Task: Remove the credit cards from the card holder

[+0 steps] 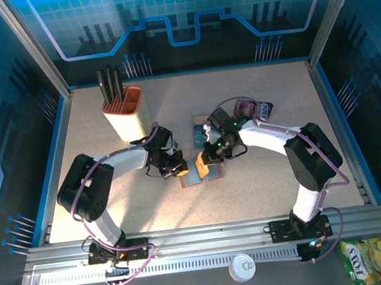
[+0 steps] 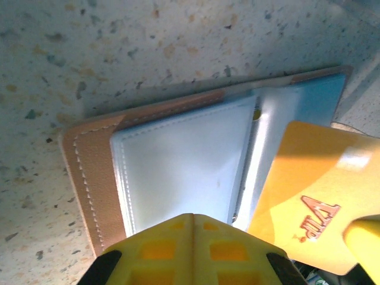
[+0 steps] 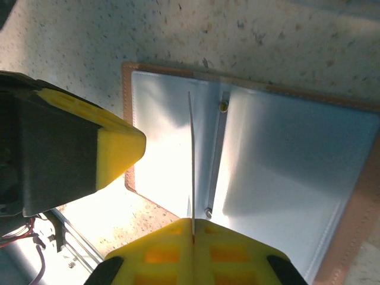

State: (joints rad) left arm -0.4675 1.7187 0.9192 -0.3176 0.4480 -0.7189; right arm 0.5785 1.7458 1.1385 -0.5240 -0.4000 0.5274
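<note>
Top external view: a small flat brown leather bifold card holder (image 1: 191,182) with grey-blue inner pockets lies open at the middle of the speckled beige table (image 1: 252,190), between the two arms; its long axis runs roughly across the table, left to right; the left gripper (image 1: 177,166) stands over its left part; the right gripper (image 1: 211,155) carries a thin rectangular yellow-tan plastic card (image 1: 200,163) just above it; thin teal plastic cards (image 1: 198,133) lie flat just beyond, already out. Left wrist view: the left gripper (image 2: 193,237) has its jaws closed together on nothing, over the card holder's (image 2: 178,166) near edge; whether it presses down cannot be told; the yellow-tan card (image 2: 309,190) shows its face, tilted, beside the right-hand pocket. Right wrist view: the right gripper (image 3: 193,237) is clamped on the yellow-tan card (image 3: 192,166), seen edge-on as a thin line, its long axis pointing straight away from the fingers, roughly parallel to the card holder's fold. Judgement: extraction of this card is in hand and it appears clear of its pocket; the next move calls for carrying it aside and laying it by the teal cards, with the card holder held down; whether further cards remain pocketed cannot be told.
</note>
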